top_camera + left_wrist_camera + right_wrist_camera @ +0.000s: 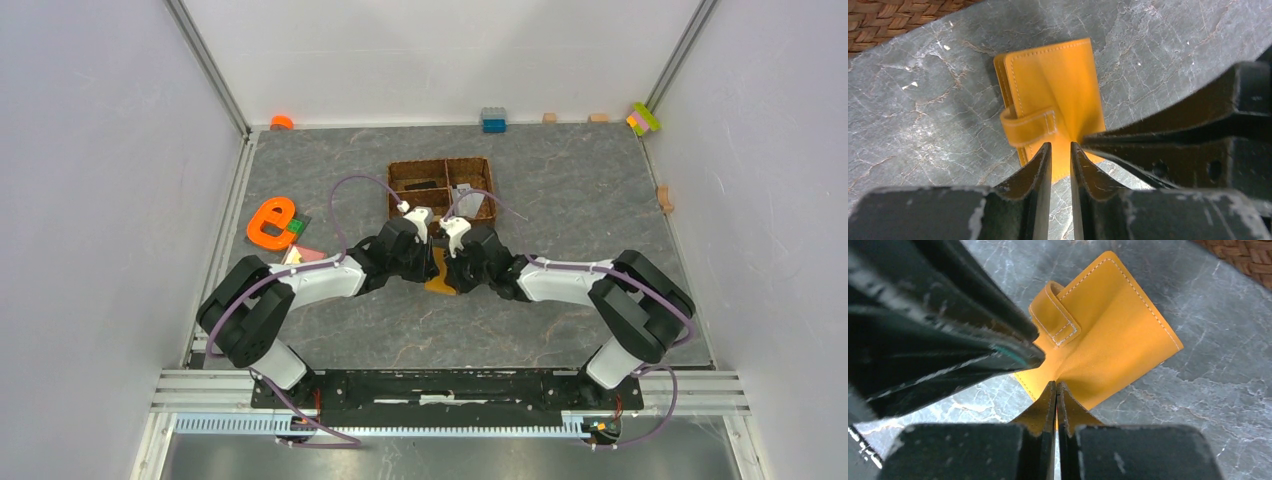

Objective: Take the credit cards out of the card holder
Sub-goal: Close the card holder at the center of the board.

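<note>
Orange-tan leather card holder [1053,90] sits closed on grey counter [923,125] near brown woven tray [893,20], bare counter around. Right fingers [1040,415] pinch its cover; left fingers [1035,175] narrow, straddling edge, grip unclear. Inside hidden.

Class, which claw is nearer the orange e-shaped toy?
Left. The left claw reaches the card holder from the side of the e-shaped toy; the right claw meets it from the far side, further from the toy.
</note>
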